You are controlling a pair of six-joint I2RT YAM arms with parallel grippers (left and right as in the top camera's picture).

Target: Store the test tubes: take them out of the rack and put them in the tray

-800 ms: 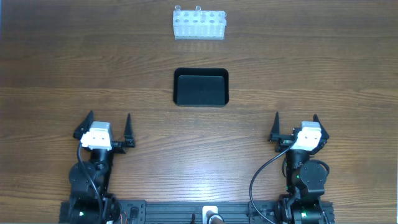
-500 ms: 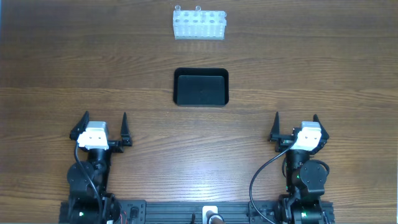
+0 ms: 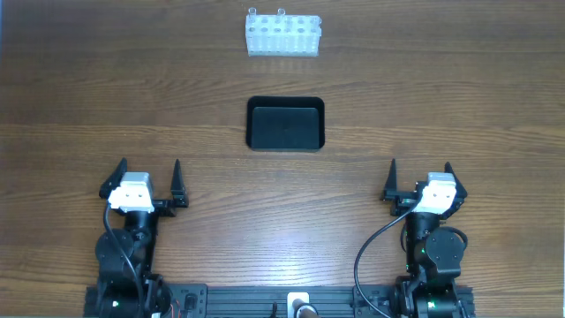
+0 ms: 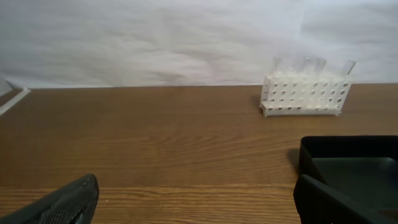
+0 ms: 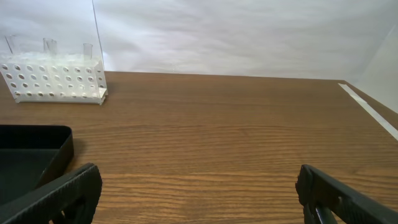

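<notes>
My left gripper [image 3: 148, 168]: fingers spread wide, nothing between them, low over the table [image 3: 88, 97] near my own base, well apart from rack and tray.
Test tubes [image 4: 314, 63]: I make out three clear tops standing up out of the rack, upright; I cannot tell whether more sit lower in the holes.
Rack [image 3: 282, 37]: white, at the far edge of the table, beyond the tray and roughly in line with it.
Tray [image 3: 285, 101]: black, shallow, in the middle of the table between the rack and my two bases; its floor is bare, with no tube lying in it.
My right gripper [image 3: 419, 168]: fingers also released and wide, holding nothing, near its own base, well apart from the tray and farther from the rack.
Done so far: nothing, by my reading. Every tube I can see is in the rack and the tray holds none.
Left to do: all of it. Each tube has to be pinched near its top, lifted straight up out of its hole, carried to the tray and laid down.
Step in hand: I judge this to be the start, before the first reach toward the rack.
</notes>
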